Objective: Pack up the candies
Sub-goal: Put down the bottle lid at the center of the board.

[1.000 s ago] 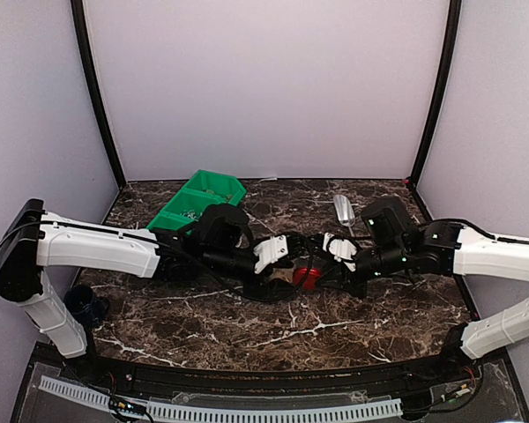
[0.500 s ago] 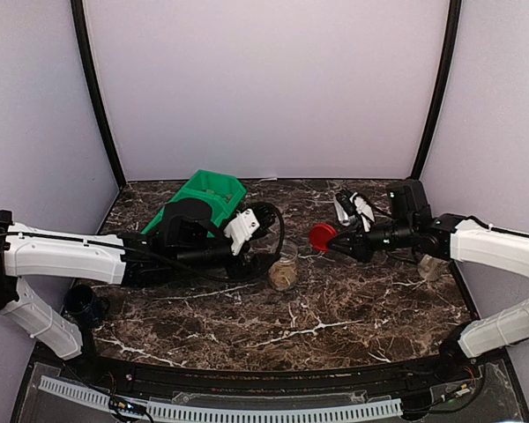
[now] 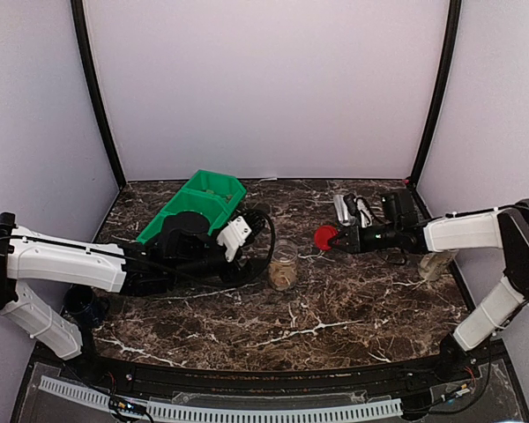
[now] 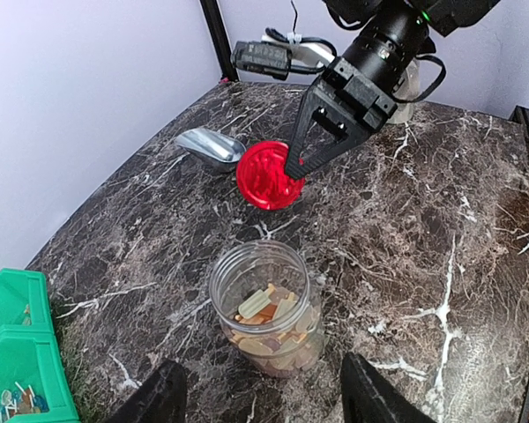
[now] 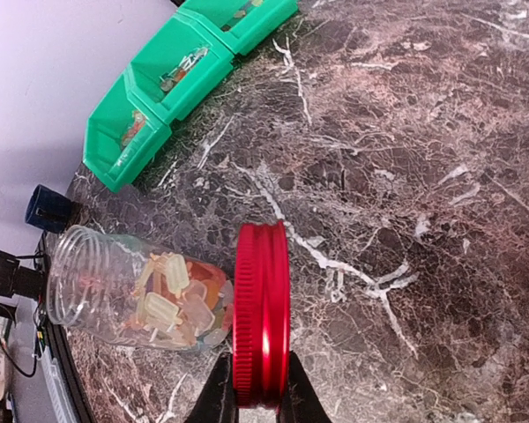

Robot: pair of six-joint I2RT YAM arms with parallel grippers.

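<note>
**Top view.** A clear open-mouthed jar (image 3: 283,264) stands at mid-frame on the dark marbled surface (image 3: 353,308), with the small loose candies (image 4: 269,330) in its lower part. The left claw (image 4: 260,398) lies just left of the jar, fingers apart, clear of it. Right of centre, the right claw (image 3: 335,238) pinches the red round screw lid (image 3: 324,236) on edge, apart from the jar. A metal scoop (image 3: 342,209) lies behind the lid. A row of green plastic bins (image 3: 229,187) sits upper left of centre, and a dark blue cup (image 3: 84,304) is at the left edge.
</note>
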